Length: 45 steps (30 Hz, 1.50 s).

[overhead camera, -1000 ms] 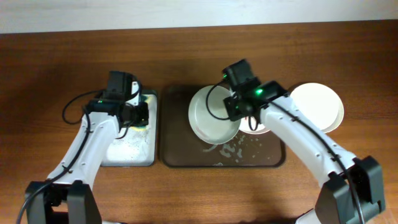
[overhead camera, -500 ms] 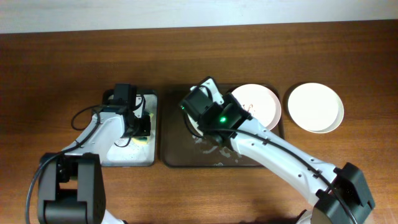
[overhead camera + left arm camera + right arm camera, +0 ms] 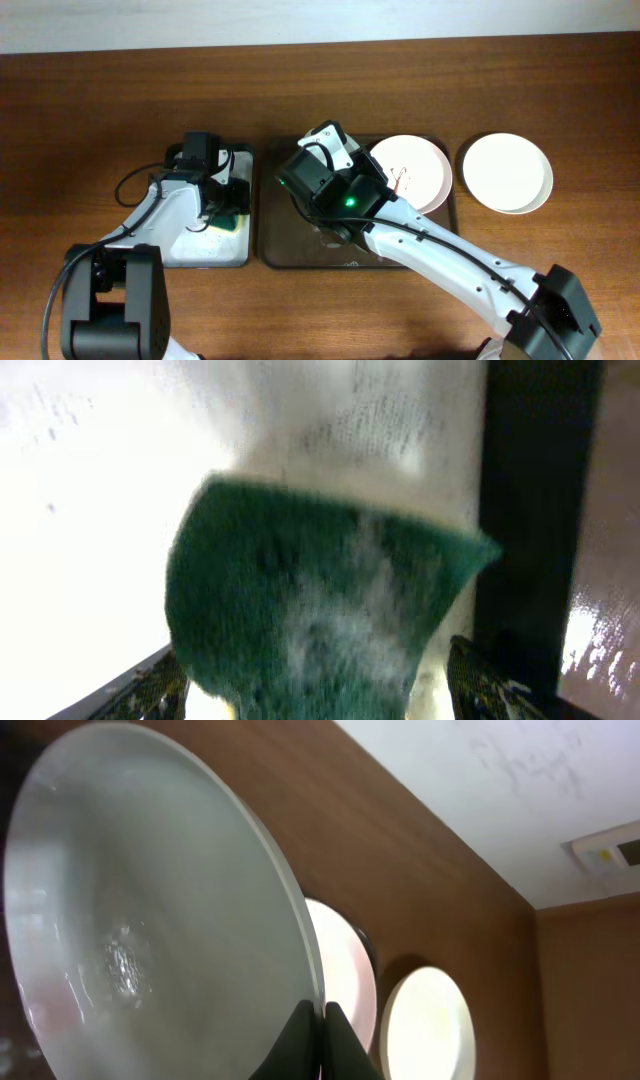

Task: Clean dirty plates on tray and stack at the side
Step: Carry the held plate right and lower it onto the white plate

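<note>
So our right hand (image 3: 312, 1026) is pinching the rim of the pale green plate (image 3: 150, 920), and we're holding it tilted up, wet, over the left half of the brown tray (image 3: 275, 242). The pinkish plate (image 3: 418, 165) is sitting at the tray's right end with a reddish smear showing. The cream plate (image 3: 507, 172) is lying on the tabletop (image 3: 100, 90) just past it. Our left hand (image 3: 318, 690) is hanging spread wide over the green sponge (image 3: 310, 600) in the foamy light grey tray (image 3: 195, 247).

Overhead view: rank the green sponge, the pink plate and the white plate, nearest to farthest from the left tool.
1. Green sponge, right beside the left tool, in the small tray.
2. Pink plate, at the brown tray's right end.
3. White plate, farthest right, off the tray.
</note>
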{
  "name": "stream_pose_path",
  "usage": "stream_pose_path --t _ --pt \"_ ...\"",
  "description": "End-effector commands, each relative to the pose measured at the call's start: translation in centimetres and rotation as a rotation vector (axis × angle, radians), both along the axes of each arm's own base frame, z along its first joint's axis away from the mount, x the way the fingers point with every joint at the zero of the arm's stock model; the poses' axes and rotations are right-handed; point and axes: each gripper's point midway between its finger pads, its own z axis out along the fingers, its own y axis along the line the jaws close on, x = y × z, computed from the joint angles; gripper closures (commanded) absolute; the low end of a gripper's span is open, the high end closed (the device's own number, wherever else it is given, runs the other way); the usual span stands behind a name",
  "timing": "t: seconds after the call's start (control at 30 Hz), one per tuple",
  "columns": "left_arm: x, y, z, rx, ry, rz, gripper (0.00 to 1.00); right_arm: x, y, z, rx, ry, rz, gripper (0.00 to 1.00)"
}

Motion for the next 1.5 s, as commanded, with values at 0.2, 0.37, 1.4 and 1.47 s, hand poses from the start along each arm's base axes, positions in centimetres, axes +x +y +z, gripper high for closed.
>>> stream_pose_path --t 0.2,0.37,1.4,1.47 --pt "1.1 -0.3 -1.8 -0.017 -0.012 0.002 0.26 -0.1 -0.6 3.8 0.074 -0.102 -0.034 0.96" --pt "1.8 -0.3 -1.8 -0.018 -0.038 0.004 0.84 -0.1 -0.6 3.8 0.074 -0.103 -0.034 0.96" --pt "-5.3 0.8 0.5 0.011 0.224 0.025 0.30 0.6 -1.4 3.0 0.143 -0.062 -0.063 0.96" --pt "-5.2 0.7 0.6 0.011 0.222 0.025 0.34 0.6 -1.5 2.9 0.163 -0.066 -0.081 0.96"
